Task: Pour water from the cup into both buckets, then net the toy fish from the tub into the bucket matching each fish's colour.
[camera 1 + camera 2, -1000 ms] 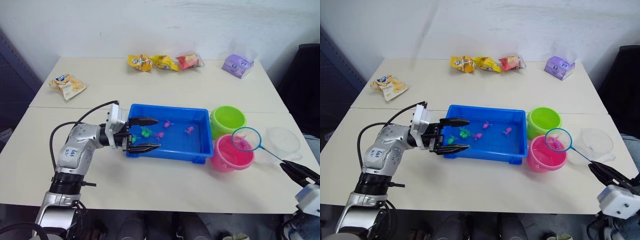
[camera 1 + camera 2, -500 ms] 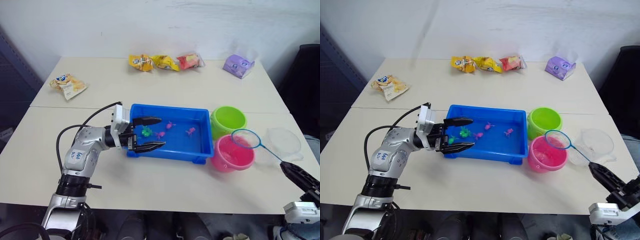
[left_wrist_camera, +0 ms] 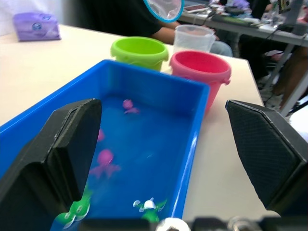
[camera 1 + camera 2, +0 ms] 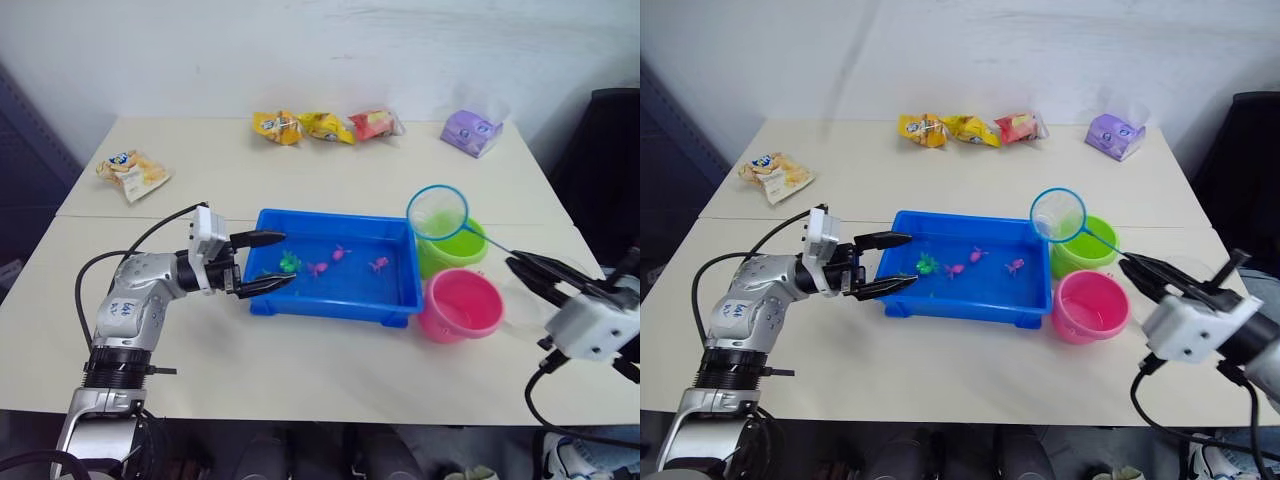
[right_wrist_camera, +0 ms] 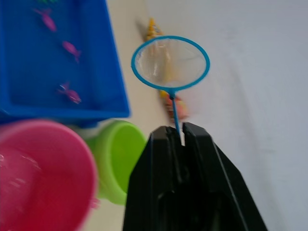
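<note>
The blue tub (image 4: pixel 330 303) sits mid-table holding water, three pink toy fish (image 4: pixel 341 252) and green ones (image 4: pixel 289 263). My left gripper (image 4: pixel 288 258) is open at the tub's left end, its fingers (image 3: pixel 72 139) spread wide over that end. At the tub's right end stand the green bucket (image 4: pixel 462 255) and, nearer, the pink bucket (image 4: pixel 460 305). My right gripper (image 4: pixel 520 268) is shut on the net's thin handle. The net's blue hoop (image 4: pixel 437 212) hangs raised over the green bucket's left edge and looks empty. The clear cup (image 3: pixel 194 37) stands to the right of the buckets.
Snack bags (image 4: pixel 325 125) and a purple pack (image 4: pixel 470 132) lie along the table's far edge, and another bag (image 4: pixel 133 172) lies at the far left. A person in black sits off the right edge.
My right gripper has lifted the net from over the pink bucket and swung it left, above the green bucket. The pink fish seen in the net is gone from it. My left gripper drew back slightly.
</note>
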{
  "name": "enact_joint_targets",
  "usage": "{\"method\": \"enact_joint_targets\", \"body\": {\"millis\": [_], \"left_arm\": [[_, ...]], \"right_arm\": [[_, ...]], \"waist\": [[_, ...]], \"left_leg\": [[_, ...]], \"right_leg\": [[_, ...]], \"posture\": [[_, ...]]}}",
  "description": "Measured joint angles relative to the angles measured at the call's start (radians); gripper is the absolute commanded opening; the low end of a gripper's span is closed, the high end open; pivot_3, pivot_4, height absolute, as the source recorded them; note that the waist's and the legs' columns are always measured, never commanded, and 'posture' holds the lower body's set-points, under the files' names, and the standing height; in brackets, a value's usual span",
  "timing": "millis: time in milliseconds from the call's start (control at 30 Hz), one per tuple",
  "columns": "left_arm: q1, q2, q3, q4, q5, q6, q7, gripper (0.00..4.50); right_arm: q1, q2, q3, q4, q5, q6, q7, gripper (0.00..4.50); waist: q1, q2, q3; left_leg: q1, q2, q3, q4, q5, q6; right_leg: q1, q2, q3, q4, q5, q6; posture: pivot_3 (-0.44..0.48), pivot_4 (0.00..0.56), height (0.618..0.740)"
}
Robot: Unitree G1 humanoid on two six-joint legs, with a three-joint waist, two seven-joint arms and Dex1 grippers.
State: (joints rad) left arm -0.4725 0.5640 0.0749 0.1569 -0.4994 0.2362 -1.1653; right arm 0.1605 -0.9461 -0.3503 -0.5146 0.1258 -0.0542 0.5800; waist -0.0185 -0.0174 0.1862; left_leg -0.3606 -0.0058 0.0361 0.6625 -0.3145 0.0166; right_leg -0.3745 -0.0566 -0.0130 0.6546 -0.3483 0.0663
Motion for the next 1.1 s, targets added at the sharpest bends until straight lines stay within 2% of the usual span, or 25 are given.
{"method": "enact_joint_targets", "body": {"millis": [100, 200, 333, 433, 600, 1100], "left_arm": [[0.014, 0.006, 0.013, -0.002, 0.0, -0.005, 0.01, 4.44], [0.03, 0.007, 0.025, -0.024, -0.001, -0.005, 0.02, 4.44], [0.054, 0.01, 0.033, -0.039, -0.001, -0.006, 0.031, 4.44], [0.059, 0.016, 0.036, -0.068, -0.001, -0.005, 0.039, 4.44], [0.071, 0.029, 0.044, -0.09, -0.002, -0.002, 0.051, 4.44], [0.062, 0.02, 0.043, -0.101, -0.003, 0.003, 0.063, 4.44]], "right_arm": [[-0.156, 0.01, 0.133, -0.033, -0.003, 0.223, -0.006, 0.0], [-0.246, 0.017, 0.257, -0.032, -0.063, 0.33, -0.004, 0.0], [-0.333, 0.011, 0.399, 0.008, -0.199, 0.342, 0.012, 0.0], [-0.415, -0.006, 0.471, 0.057, -0.33, 0.283, 0.016, 0.0], [-0.493, -0.026, 0.519, 0.129, -0.465, 0.2, 0.026, 0.0], [-0.645, -0.057, 0.639, 0.165, -0.685, 0.234, 0.332, 0.0]], "waist": [[0.004, 0.0, 0.0], [0.01, 0.0, 0.0], [0.015, 0.0, 0.0], [0.014, 0.0, 0.0], [0.013, 0.0, 0.0], [0.011, 0.0, 0.0]], "left_leg": [[-0.004, 0.0, -0.001, 0.0, 0.0, 0.0], [-0.009, 0.0, -0.002, 0.0, 0.0, 0.0], [-0.012, 0.0, -0.001, 0.001, 0.0, 0.0], [-0.012, 0.0, -0.001, 0.001, 0.0, 0.0], [-0.012, 0.0, -0.001, 0.001, 0.0, 0.0], [-0.012, 0.0, 0.0, 0.001, 0.0, 0.0]], "right_leg": [[-0.003, 0.0, -0.002, -0.001, 0.0, 0.0], [-0.007, 0.0, -0.003, -0.002, 0.0, 0.0], [-0.01, 0.0, -0.003, -0.002, 0.0, 0.0], [-0.01, 0.0, -0.003, -0.001, 0.0, 0.0], [-0.011, 0.0, -0.003, -0.001, 0.0, 0.0], [-0.012, 0.0, -0.002, 0.0, 0.0, 0.0]], "posture": [[0.0, 0.15, 0.74], [0.0, 0.15, 0.74], [0.0, 0.15, 0.74], [0.0, 0.15, 0.74], [0.0, 0.15, 0.74], [0.0, 0.15, 0.74]]}}
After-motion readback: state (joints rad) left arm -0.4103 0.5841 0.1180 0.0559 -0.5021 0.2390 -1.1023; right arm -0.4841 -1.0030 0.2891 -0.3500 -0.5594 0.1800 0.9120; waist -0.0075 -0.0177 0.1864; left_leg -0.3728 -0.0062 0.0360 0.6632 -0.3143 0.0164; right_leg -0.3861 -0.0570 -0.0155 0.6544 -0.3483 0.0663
